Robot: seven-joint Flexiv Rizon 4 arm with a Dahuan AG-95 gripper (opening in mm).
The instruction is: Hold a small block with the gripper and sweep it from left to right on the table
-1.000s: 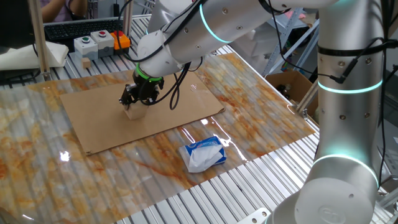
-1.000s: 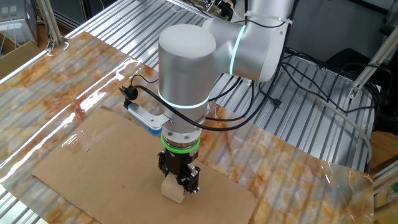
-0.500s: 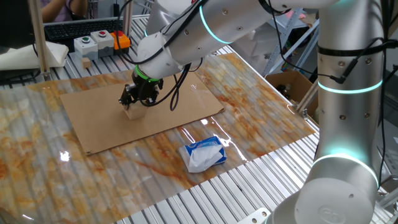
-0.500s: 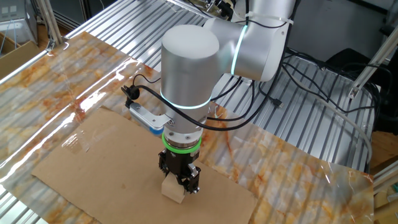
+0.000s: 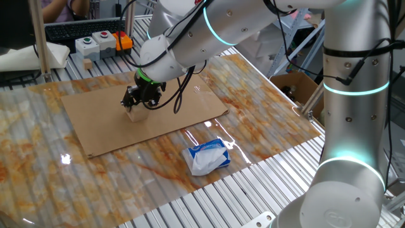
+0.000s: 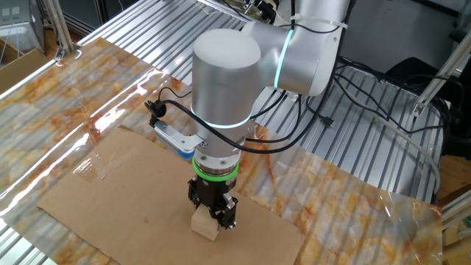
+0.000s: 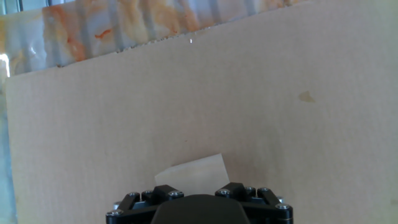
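Gripper (image 6: 213,211) pinching the small block (image 6: 205,226) down on the cardboard sheet (image 5: 114,117), apparently resting flat near the sheet's middle, well off every edge; nothing has shifted over the last second, so the sweep across the table (image 5: 38,164) hasn't started.

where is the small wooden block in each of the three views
One fixed view: the small block sits left of centre on the cardboard sheet, under the gripper.
The other fixed view: bottom centre, between the gripper's fingers, on the cardboard.
Hand view: bottom centre, just above the black gripper body.
Shared landmark: the brown cardboard sheet beneath it.
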